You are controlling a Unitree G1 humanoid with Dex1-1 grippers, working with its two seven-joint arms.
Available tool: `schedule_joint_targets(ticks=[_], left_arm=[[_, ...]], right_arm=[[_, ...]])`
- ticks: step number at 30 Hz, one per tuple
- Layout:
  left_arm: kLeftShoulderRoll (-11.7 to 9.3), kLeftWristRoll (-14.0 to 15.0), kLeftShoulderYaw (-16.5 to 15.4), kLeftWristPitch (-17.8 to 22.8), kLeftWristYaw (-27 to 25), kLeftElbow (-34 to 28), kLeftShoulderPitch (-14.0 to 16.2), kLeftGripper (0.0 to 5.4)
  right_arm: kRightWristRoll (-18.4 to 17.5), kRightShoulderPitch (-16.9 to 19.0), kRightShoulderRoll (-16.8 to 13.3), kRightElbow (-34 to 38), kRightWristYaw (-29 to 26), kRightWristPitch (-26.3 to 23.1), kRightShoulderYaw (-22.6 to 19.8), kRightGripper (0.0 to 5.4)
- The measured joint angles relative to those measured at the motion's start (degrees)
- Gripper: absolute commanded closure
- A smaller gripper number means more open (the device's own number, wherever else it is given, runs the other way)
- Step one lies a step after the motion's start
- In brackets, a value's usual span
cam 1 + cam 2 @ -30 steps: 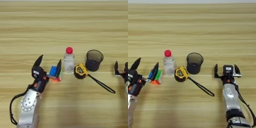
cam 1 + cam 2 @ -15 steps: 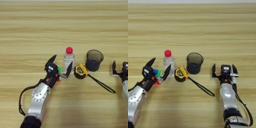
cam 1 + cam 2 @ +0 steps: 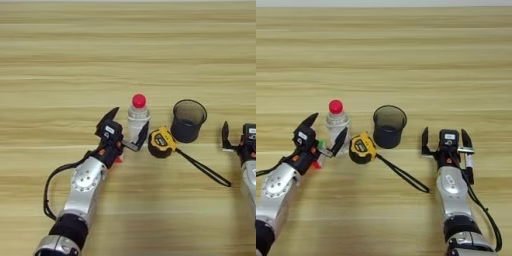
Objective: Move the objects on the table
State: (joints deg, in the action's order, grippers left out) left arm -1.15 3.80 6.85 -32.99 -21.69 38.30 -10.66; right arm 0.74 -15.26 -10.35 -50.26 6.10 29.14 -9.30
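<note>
One bottle [image 3: 137,119], one puzzle cube [image 3: 317,156], one tape measure [image 3: 161,142], one cup [image 3: 188,120]

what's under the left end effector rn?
The puzzle cube, mostly covered: only red and green slivers show beneath the left end effector, whose open fingers reach past it toward the bottle. The rest is hidden.

No legible txt; tape measure [image 3: 161,142] label prob. unreadable.
</note>
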Motion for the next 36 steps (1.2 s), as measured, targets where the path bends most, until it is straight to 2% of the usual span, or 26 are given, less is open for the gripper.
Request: schedule_joint_targets(ticks=[12, 23, 27, 34, 36], left_arm=[[2.2, -1.1, 0.8, -1.3, -0.4, 3.8, -2.3, 0.00], [2.4, -1.2, 0.2, -1.7, 0.1, 6.3, -4.4, 0.00], [2.7, -1.2, -0.1, -1.9, 0.2, 8.8, -6.4, 0.00], [2.7, -1.2, -1.7, -3.0, 0.9, 12.5, -8.1, 0.82], [2.8, -1.2, -1.9, -3.5, 1.0, 13.4, -8.5, 1.21]], right_arm=[[0.0, 0.0, 0.0, 0.0, 0.0, 0.0, 0.0, 0.02], [0.0, 0.1, 0.1, 0.0, 0.0, 0.1, 0.0, 0.02], [0.0, 0.4, 0.2, 0.2, 0.0, 0.1, 0.0, 0.02], [0.0, 0.5, 0.3, 0.6, 0.0, 0.1, 0.0, 0.00], [0.0, 0.5, 0.3, 0.6, 0.0, 0.1, 0.0, 0.00]])
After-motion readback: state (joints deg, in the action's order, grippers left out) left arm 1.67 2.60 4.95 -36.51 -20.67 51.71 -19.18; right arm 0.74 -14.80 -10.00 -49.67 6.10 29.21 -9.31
